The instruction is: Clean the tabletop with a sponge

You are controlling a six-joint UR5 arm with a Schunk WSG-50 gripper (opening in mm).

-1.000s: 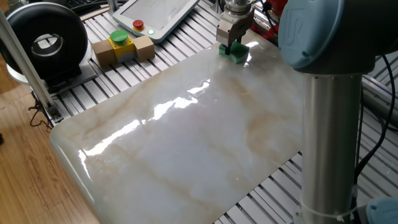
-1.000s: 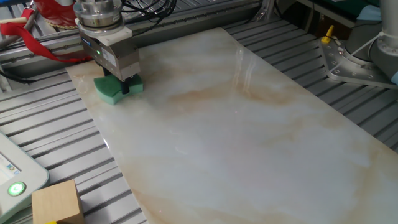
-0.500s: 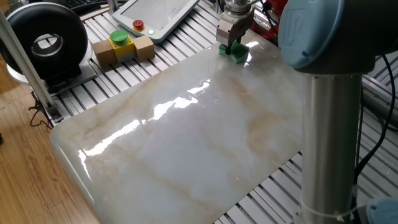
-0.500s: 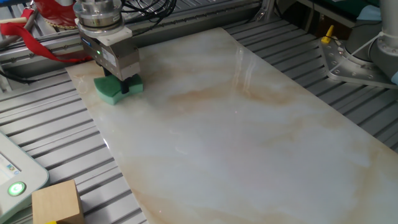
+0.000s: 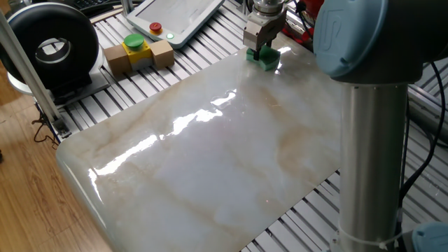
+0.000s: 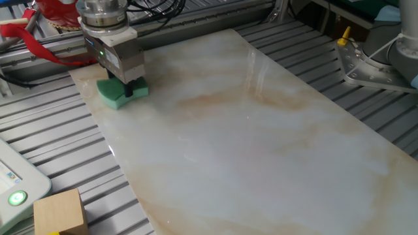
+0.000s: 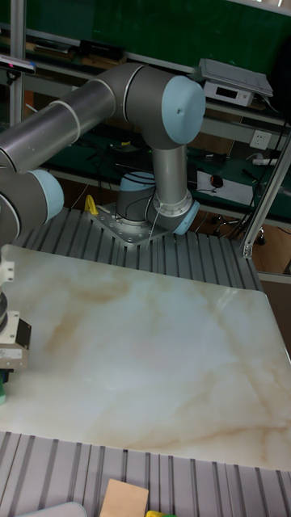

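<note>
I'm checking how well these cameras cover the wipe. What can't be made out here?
- Sponge: the tall fixed view's left edge cuts it to a green sliver.
- Gripper fingertips: buried in the sponge, both fixed views.
- Sponge's underside on the tabletop: hidden by the sponge itself.
- Dirt on the slab: glare in one fixed view; none discernible.

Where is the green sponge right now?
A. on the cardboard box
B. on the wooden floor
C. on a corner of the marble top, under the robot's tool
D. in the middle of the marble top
C: the sponge sits on a corner of the tabletop, pinched by the tool right above it, far from the middle.
</note>
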